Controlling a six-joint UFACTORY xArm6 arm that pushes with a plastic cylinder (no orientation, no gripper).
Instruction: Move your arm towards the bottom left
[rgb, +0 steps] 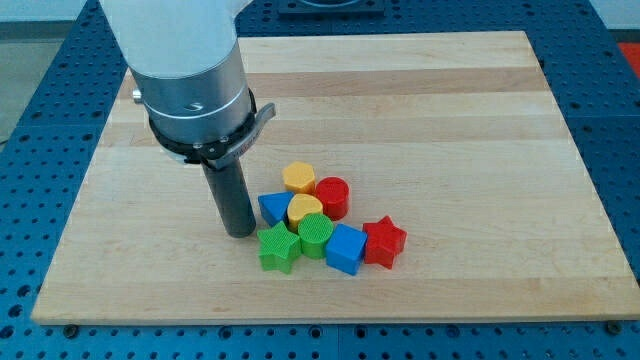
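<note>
My tip (240, 232) rests on the wooden board (450, 120), just left of a tight cluster of blocks. Nearest it are the blue triangular block (272, 208) and the green star (279, 248), a little to its right. The cluster also holds a yellow hexagon (298, 178), a red cylinder (332, 196), a yellow heart (305, 210), a green round block (315, 234), a blue cube (346, 249) and a red star (384, 242). The tip does not touch the blue triangular block.
The arm's white and grey body (190, 70) hangs over the board's upper left. A blue perforated table (30, 120) surrounds the board on all sides.
</note>
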